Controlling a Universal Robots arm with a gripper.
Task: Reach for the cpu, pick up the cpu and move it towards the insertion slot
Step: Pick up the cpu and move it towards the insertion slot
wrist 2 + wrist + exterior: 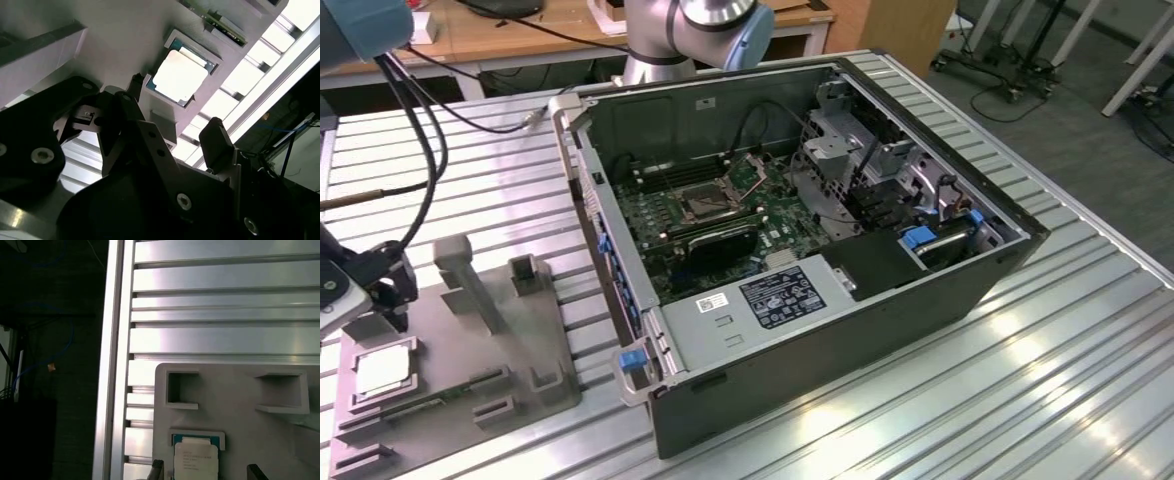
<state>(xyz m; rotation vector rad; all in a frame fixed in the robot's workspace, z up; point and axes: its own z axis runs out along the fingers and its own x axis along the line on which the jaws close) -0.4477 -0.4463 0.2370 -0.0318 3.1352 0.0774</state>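
Observation:
The cpu point(383, 372), a pale silvery square chip, lies flat in a recess of the grey fixture plate point(520, 345) at the exterior view's lower left. It also appears in both wrist views, cpu point(180, 75) and cpu point(196, 460). My gripper point(387, 300) hangs just above it, open and holding nothing. In the second wrist view the gripper point(175, 112) has its dark fingers point(216, 140) spread wide, short of the chip. In the first wrist view two fingertips point(255, 472) stand on either side of the chip. The insertion slot point(704, 205) sits on the motherboard inside the open computer case.
The open computer case point(854, 330) takes up the middle of the ribbed metal table point(1014, 400). Upright grey posts point(467, 280) rise from the fixture plate, and a memory stick point(447, 398) lies on it. The table's edge point(112, 365) runs close beside the fixture.

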